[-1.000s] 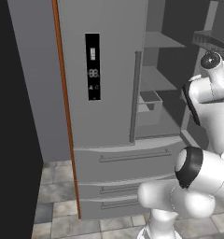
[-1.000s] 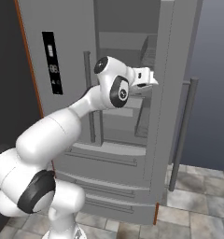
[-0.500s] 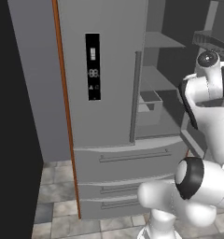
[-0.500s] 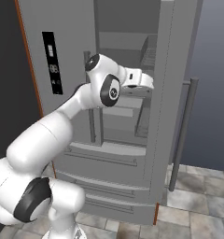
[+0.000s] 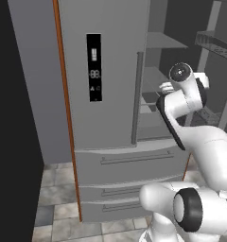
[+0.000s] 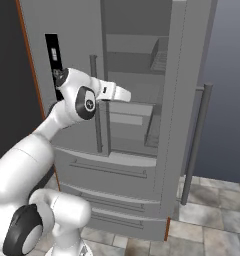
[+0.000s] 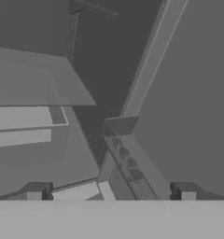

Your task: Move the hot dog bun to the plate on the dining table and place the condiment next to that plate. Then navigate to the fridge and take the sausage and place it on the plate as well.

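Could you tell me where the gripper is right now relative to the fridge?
In the right base view the gripper is open and empty, in front of the fridge's open right side, at the level of the inner shelves.

The fridge (image 5: pixel 110 94) looks like brushed grey steel with a smooth, matt finish. Its display strip (image 5: pixel 93 67) is glossy black, like glass or plastic. The handle (image 5: pixel 136 99) is smooth grey metal. A thin edge (image 5: pixel 64 118) along the fridge side looks like reddish-brown wood. The shelves (image 6: pixel 129 107) inside seem pale grey plastic, smooth. The floor (image 6: pixel 212 215) is stone tile, mottled grey and brown, slightly rough.
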